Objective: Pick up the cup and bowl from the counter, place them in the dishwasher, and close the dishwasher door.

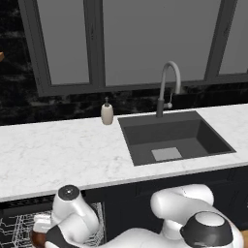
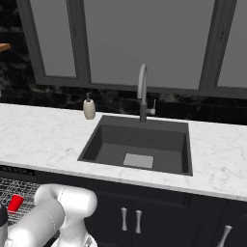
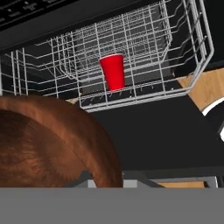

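Cup (image 3: 113, 71): red, lying on its side in the white wire rack (image 3: 144, 48) of the dishwasher (image 1: 19, 213); also seen in the rack from the right base view.
Bowl (image 3: 48, 144): dark brown, close against the hand camera, low left, in front of the rack; its edge peeks beside the arm in the left base view.
Gripper: low by the rack; fingertips hidden, so whether it pinches the bowl I cannot tell.
Dishwasher door (image 3: 162, 135): dropped open, black panel below the rack.
Counter (image 1: 58, 150): white marble around the dark sink (image 1: 172, 138); soap dispenser (image 1: 107, 113) just left of the sink; faucet (image 1: 167, 87) behind it.

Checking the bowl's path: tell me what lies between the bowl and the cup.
In the hand view, the rack's white wire front wall stands between the bowl and the cup.
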Available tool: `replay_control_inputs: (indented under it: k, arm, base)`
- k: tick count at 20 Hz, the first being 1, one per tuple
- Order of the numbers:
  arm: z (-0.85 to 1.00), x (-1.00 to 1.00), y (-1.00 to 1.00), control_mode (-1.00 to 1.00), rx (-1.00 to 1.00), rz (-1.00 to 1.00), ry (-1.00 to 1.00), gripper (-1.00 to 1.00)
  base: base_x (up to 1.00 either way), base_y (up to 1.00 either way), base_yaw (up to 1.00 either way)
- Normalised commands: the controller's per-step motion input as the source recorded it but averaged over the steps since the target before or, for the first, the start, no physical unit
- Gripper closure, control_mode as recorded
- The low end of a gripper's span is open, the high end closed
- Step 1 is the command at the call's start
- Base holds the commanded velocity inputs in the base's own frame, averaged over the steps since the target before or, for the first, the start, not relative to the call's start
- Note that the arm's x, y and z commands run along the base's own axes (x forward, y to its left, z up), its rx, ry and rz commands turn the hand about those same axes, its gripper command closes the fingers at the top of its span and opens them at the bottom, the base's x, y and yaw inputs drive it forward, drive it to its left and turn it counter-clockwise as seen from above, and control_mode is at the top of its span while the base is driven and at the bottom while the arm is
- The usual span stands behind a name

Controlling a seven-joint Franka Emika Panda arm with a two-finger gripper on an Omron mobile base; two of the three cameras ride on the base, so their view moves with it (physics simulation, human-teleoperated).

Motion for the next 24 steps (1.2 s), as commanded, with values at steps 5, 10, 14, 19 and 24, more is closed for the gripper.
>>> replay_control_inputs:
  k: [5,10,14,19,24]
  arm:
    - [-0.15,0.00,0.00,-1.00,-0.02,-0.04,0.00,1.00]
    - [-0.40,0.00,0.00,-1.00,-0.03,-0.02,0.00,1.00]
    - [-0.19,0.09,0.03,-1.00,-0.03,-0.03,0.00,1.00]
    - [0.00,0.63,0.26,-1.00,-0.01,-0.09,0.00,1.00]
    - [-0.03,0.50,0.28,-1.00,-0.01,-0.08,0.00,1.00]
  base:
    - [0.00,0.00,0.00]
    - [0.00,0.00,0.00]
    - [0.00,0.00,0.00]
    - [0.00,0.00,0.00]
    - [0.00,0.00,0.00]
